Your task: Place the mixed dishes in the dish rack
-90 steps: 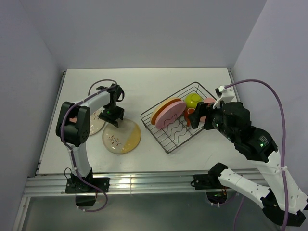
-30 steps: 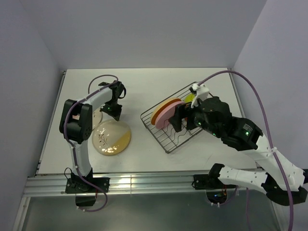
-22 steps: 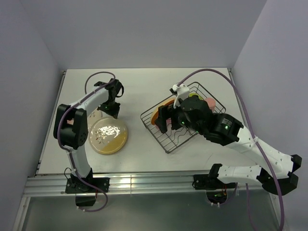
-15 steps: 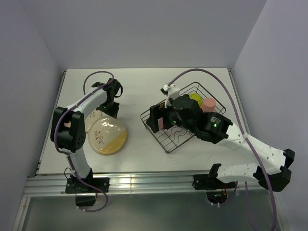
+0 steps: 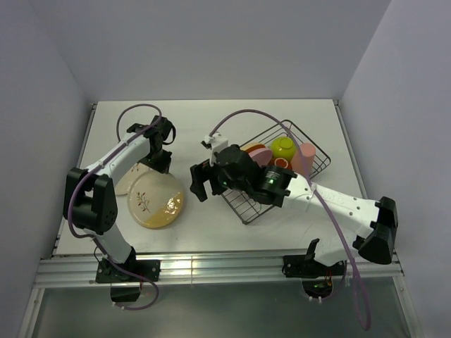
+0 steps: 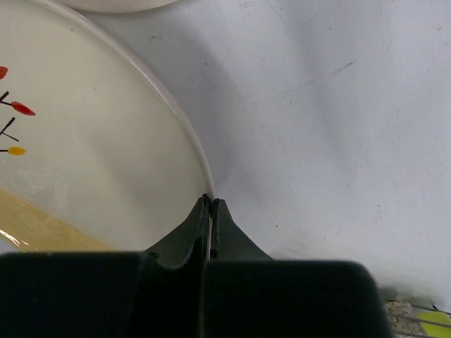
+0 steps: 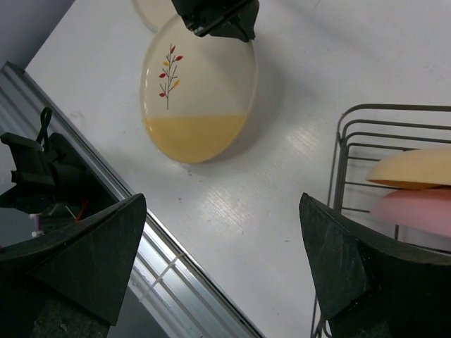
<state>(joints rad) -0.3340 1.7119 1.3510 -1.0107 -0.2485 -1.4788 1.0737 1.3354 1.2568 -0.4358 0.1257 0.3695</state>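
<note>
— Where is the twig-patterned plate (image 5: 156,202)?

— Held up off the desk (image 5: 232,120), lower left in the top view, face up and well apart from the dish rack (image 5: 310,158) at centre right. The left tool (image 6: 209,208) is pinched on its upper rim.

— And the right tool (image 5: 199,182)?

— Fingers wide apart, holding nothing, between plate and rack.

— How should the lift go on?

— I'd judge the rim pinch thin, so raise slowly and let the right tool take the free edge before anything lets go.

— Which way does it point?

— It's round, so it has no long axis. The twig stem runs toward the clamped rim, with the yellow band opposite.
</note>
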